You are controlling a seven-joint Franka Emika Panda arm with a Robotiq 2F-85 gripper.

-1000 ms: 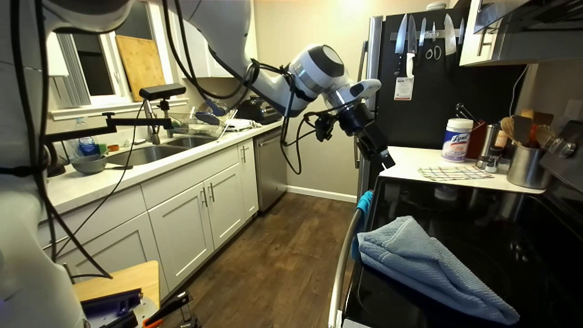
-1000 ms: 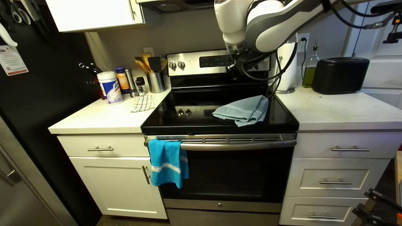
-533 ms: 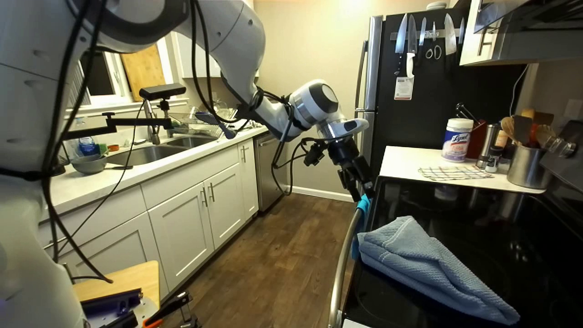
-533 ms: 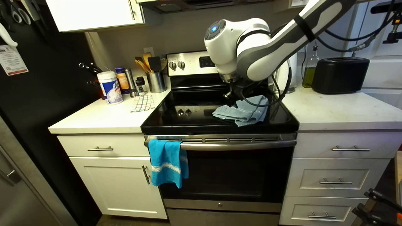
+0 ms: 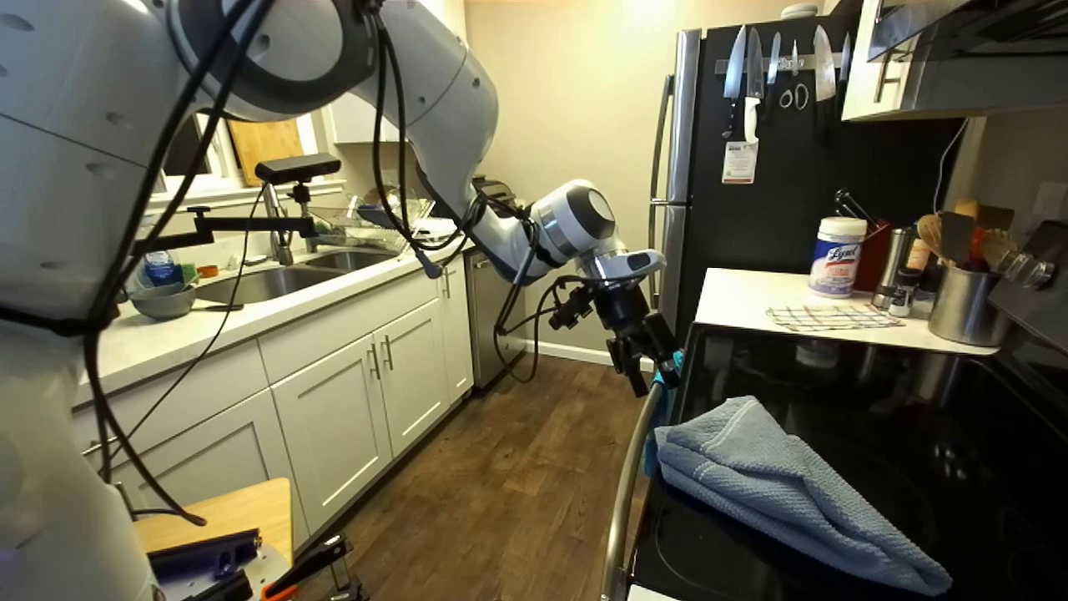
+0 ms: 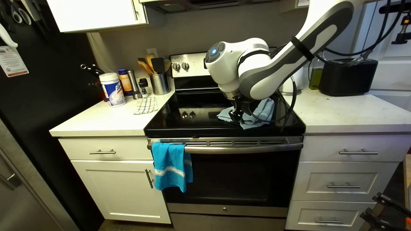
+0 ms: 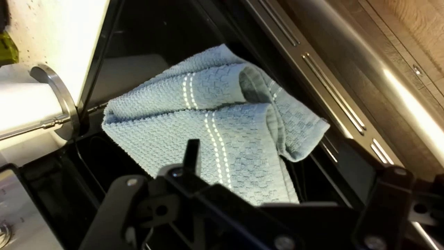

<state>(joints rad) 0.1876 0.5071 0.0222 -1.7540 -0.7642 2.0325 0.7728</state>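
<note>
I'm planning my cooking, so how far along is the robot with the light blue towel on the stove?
Not done yet: the fingers stand wide apart near the light blue towel. In hand: lining up, it seems; one finger overlaps the towel in the wrist view, though I can't tell whether they touch. Left: any grip, since the towel lies loosely folded on the stovetop, unheld.

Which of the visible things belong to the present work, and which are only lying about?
Seemingly in the work:
open claw
pale blue towel, which it faces
stove top beneath towel

Apparently not:
bright blue towel
wipes tub
checked cloth
toaster
</note>
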